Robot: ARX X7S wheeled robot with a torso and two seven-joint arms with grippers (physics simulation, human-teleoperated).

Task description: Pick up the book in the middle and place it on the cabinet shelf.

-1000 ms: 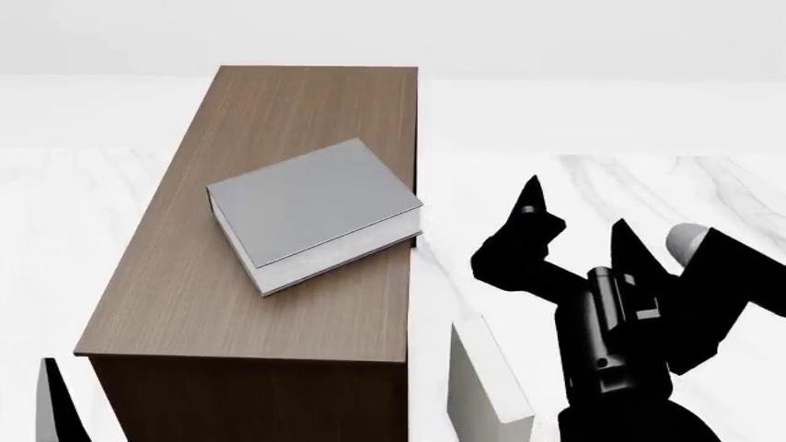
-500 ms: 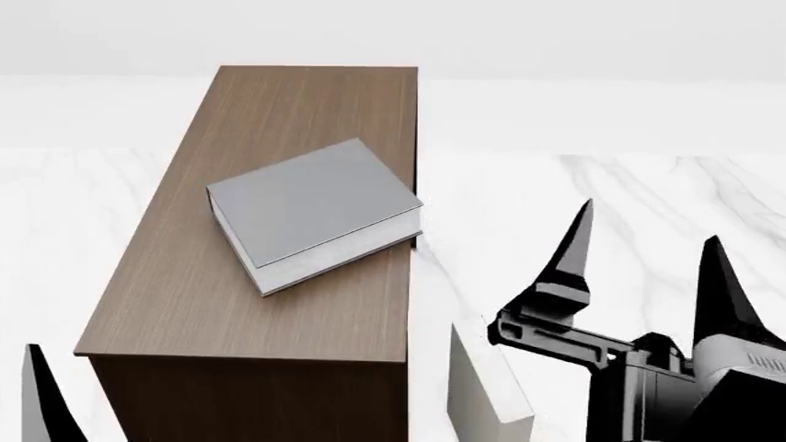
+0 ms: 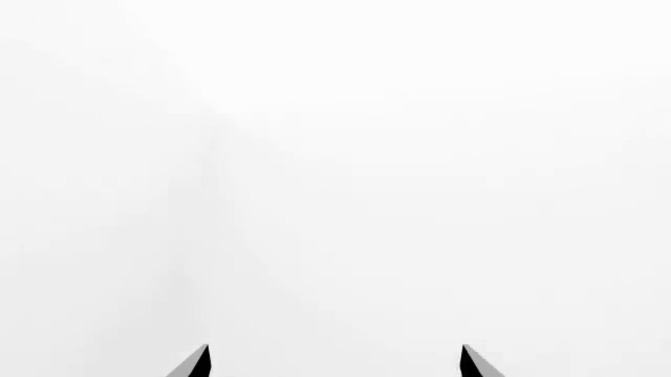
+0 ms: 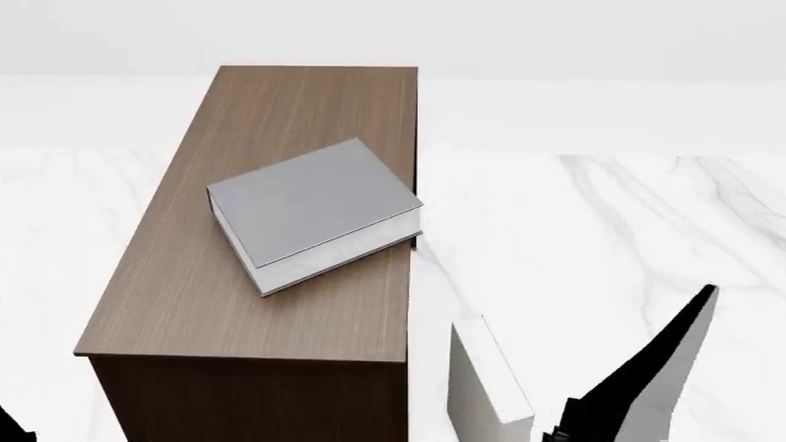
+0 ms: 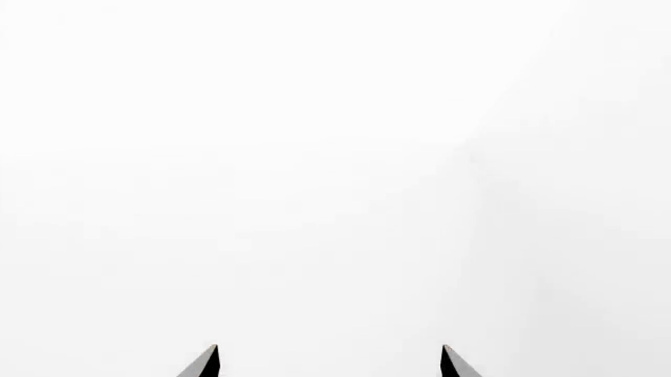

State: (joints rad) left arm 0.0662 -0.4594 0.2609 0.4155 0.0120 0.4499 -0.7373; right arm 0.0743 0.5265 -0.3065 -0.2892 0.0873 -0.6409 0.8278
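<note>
Both tools gape wide, empty: left (image 3: 333, 363), right (image 5: 328, 363). Book (image 4: 313, 214) lies flat on the cabinet (image 4: 221, 304); pale book (image 4: 488, 385) stands beside it.

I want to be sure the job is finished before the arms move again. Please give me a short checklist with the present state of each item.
1. Book lies flat on the cabinet top: ok.
2. Book fully supported: not ok, one corner juts over the cabinet's edge.
3. Right gripper empty, fingers apart: ok.
4. Left gripper empty, fingers apart: ok.
5. Both arms away from the book: ok.
6. Pale book beside the cabinet standing steady: ok.
</note>
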